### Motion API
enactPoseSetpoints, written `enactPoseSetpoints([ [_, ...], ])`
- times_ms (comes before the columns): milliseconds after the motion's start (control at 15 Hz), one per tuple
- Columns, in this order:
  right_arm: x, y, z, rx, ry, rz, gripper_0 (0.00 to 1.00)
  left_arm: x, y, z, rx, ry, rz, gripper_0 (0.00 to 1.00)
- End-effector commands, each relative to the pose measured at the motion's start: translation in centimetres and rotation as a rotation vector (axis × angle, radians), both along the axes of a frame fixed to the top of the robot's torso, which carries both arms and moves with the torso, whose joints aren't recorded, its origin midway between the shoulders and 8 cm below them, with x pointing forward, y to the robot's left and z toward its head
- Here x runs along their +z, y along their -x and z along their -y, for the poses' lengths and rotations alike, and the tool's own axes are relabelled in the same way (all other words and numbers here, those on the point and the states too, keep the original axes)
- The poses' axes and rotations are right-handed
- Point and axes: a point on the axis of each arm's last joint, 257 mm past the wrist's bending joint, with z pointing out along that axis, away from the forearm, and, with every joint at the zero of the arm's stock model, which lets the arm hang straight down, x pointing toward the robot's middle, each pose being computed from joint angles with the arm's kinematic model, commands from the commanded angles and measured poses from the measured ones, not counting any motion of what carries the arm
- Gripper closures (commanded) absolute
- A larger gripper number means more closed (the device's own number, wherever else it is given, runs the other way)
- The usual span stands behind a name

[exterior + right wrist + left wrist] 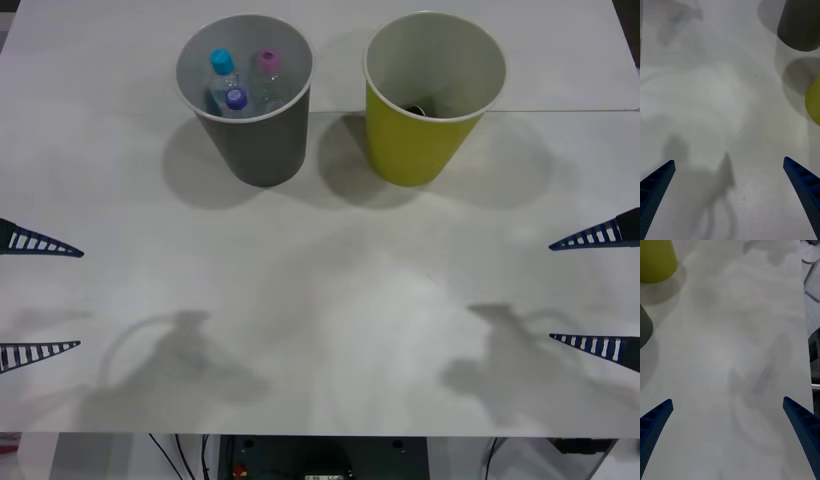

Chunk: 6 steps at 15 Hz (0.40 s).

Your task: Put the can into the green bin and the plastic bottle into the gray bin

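Bottle: purple cap, inside gray bin, far ahead of left gripper.
Green bin: beside gray bin, ahead of right gripper; something dark inside.
Left gripper: fingers apart, holding nothing.
Right gripper: fingers apart, holding nothing.

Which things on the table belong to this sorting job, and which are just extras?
Job:
- gray bin
- plastic bottle, purple cap, inside the gray bin
- green bin, something dark at its bottom

Extras:
- blue-capped bottle and pink-capped bottle, both inside the gray bin
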Motion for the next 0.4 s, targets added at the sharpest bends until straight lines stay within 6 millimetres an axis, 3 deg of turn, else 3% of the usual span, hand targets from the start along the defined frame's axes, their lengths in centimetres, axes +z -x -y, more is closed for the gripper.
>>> enactPoseSetpoints([
  [67,0.00,0.00,0.00,0.000,0.000,0.000,0.00,-0.54,-0.22,-0.92,0.009,-0.046,0.007,0.00],
  [400,0.00,0.00,0.00,0.000,0.000,0.000,0.00,-0.62,-0.27,-1.10,0.011,-0.054,0.009,0.00],
])
